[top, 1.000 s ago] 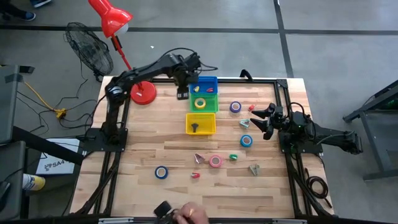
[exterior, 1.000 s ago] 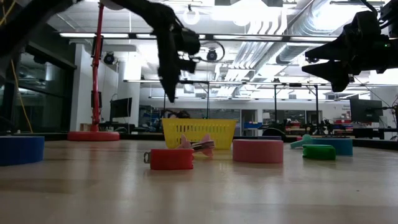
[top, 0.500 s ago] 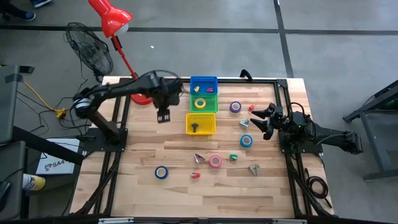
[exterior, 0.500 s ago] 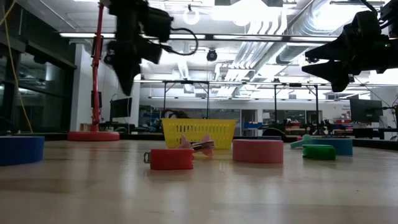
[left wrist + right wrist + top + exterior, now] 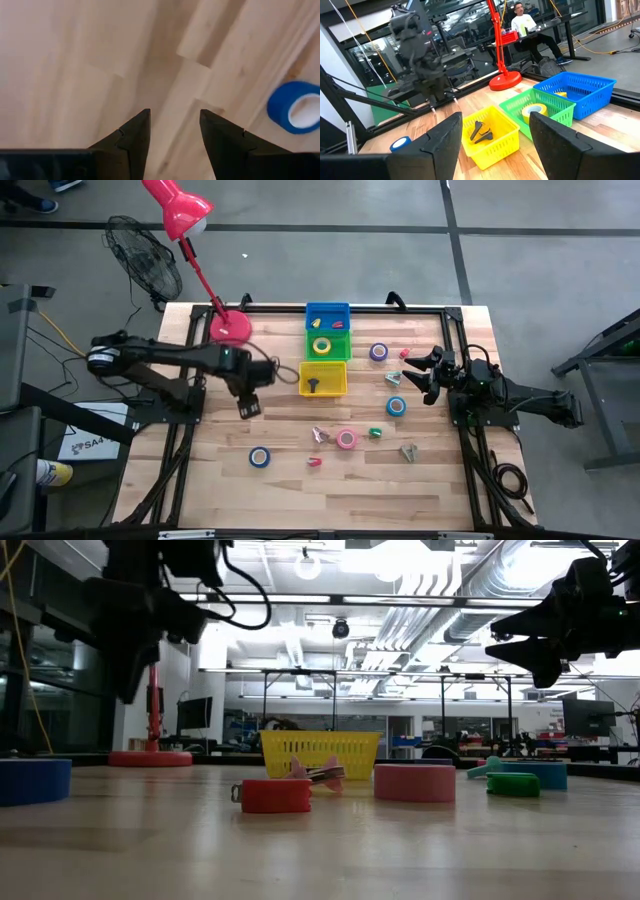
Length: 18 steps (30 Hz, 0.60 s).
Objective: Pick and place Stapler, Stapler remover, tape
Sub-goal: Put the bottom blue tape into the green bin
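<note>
While the left hand (image 5: 246, 406) hung open and empty over the table (image 5: 200, 470), a blue tape roll (image 5: 260, 457) lay just ahead of it. It looked light and stiff; pinching across its rim seemed best. The right hand (image 5: 416, 377), also open, waited beside another blue roll (image 5: 397, 406).

Dark arms (blk pointed pincer (image 5: 171, 131) tips)

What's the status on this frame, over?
Left gripper open, empty, above bare table, blue tape nearby. Right gripper open, empty, waiting at right side. Nothing in the way.
</note>
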Tool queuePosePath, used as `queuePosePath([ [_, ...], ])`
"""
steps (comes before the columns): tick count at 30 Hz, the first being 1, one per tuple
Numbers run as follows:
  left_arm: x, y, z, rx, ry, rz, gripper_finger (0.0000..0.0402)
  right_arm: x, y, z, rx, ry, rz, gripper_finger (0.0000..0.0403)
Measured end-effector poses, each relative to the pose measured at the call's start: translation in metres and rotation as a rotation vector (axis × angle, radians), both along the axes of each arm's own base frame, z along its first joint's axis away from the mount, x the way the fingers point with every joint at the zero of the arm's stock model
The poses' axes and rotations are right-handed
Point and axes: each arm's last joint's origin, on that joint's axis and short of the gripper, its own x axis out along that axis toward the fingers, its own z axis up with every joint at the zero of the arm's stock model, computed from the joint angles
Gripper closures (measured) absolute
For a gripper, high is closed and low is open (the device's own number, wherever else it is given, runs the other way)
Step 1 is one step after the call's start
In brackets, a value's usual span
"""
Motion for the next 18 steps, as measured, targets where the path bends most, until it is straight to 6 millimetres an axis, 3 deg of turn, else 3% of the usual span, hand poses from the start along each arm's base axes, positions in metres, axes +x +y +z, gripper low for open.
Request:
queuePosePath([
  [18, 0.012, -0.074, -0.028, -0.079, -0.021, 0.239, 0.0234, 0.000, 0.000, 0.000, 0.000, 0.000, 0.000, 0.0180],
])
